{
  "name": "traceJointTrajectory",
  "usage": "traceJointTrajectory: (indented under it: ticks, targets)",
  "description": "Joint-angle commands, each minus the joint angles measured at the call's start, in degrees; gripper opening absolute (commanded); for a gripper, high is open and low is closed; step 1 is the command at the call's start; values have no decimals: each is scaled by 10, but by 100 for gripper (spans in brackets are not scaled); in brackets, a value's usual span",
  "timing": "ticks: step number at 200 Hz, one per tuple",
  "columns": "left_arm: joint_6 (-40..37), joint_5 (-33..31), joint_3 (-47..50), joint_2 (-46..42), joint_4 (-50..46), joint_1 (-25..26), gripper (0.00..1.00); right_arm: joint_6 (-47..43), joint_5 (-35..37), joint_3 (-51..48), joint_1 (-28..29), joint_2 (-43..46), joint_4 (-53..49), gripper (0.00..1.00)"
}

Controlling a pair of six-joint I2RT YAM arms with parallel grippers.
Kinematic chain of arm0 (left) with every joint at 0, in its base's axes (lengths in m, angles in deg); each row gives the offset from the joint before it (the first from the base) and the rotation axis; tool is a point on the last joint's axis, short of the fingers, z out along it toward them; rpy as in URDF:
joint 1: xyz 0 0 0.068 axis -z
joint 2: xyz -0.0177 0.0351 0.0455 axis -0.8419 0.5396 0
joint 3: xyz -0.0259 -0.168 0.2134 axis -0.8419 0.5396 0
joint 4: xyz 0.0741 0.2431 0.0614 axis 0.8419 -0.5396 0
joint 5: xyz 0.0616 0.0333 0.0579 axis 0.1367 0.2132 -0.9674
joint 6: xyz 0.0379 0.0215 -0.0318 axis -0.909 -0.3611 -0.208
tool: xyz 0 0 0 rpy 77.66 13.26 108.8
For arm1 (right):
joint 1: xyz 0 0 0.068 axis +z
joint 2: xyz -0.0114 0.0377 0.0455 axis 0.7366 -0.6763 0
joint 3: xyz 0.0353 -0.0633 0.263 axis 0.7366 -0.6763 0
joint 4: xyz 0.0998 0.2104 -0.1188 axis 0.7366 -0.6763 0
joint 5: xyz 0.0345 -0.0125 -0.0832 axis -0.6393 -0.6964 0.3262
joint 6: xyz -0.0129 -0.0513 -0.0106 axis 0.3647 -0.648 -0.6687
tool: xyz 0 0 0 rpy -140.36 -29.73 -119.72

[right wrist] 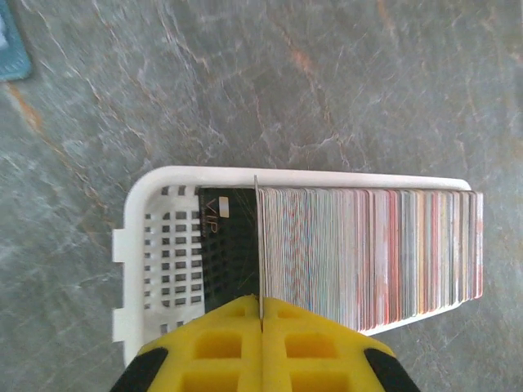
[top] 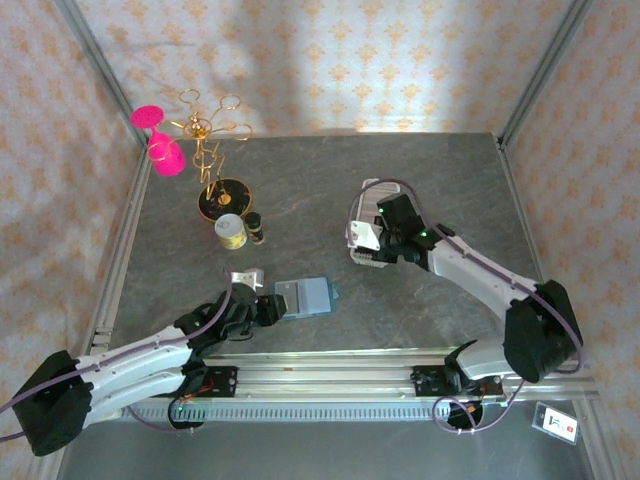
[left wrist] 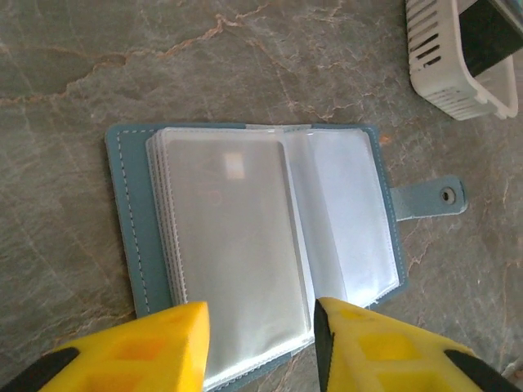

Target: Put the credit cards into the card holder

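The teal card holder [left wrist: 127, 220] lies open on the table, its clear sleeves [left wrist: 237, 245] facing up and its clasp tab [left wrist: 433, 198] pointing right. My left gripper [left wrist: 260, 325] is open, its yellow fingers straddling the near edge of the left sleeve stack. From above, the card holder [top: 312, 297] sits just right of the left gripper [top: 272, 305]. The credit cards [right wrist: 368, 253] stand on edge in a row inside a white tray [right wrist: 294, 174]. A black VIP card [right wrist: 225, 245] leans at the row's left end. My right gripper [right wrist: 261, 304] is shut on one thin card [right wrist: 257, 237], seen edge-on.
A gold jewellery stand [top: 215, 150] with pink glasses [top: 160, 140], a small jar [top: 231, 231] and a dark bottle [top: 256, 229] stand at the back left. The tray [top: 362, 245] lies mid-table under the right gripper [top: 378, 240]. Metal frame rails run along the table edges.
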State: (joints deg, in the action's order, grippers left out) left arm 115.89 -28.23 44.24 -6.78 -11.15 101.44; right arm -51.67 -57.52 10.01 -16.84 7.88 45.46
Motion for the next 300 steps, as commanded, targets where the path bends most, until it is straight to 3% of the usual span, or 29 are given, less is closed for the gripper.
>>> traceJointTrajectory:
  ticks: [1, 55, 94, 117, 164, 206, 300]
  targets:
    - [-3, -18, -14, -9, -19, -3, 46, 88, -43, -3, 4, 50, 0, 0]
    - [-10, -63, -54, 25, -84, -2, 60, 518, -58, 9, 4, 124, 56, 0]
    - [-14, -67, -78, 57, -97, -3, 64, 824, -193, -40, 4, 140, 97, 0]
    - [-16, -70, -90, 88, -102, -3, 64, 970, -215, -104, 7, 158, 152, 0]
    - [-41, -68, -122, 152, -125, -2, 60, 1057, -194, -195, 45, 171, 230, 0]
    - [-30, -31, -120, 164, -88, -2, 53, 1067, -161, -186, 124, 109, 261, 0]
    - [-22, -70, -103, 163, -108, -3, 41, 1132, -108, -184, 198, -17, 397, 0]
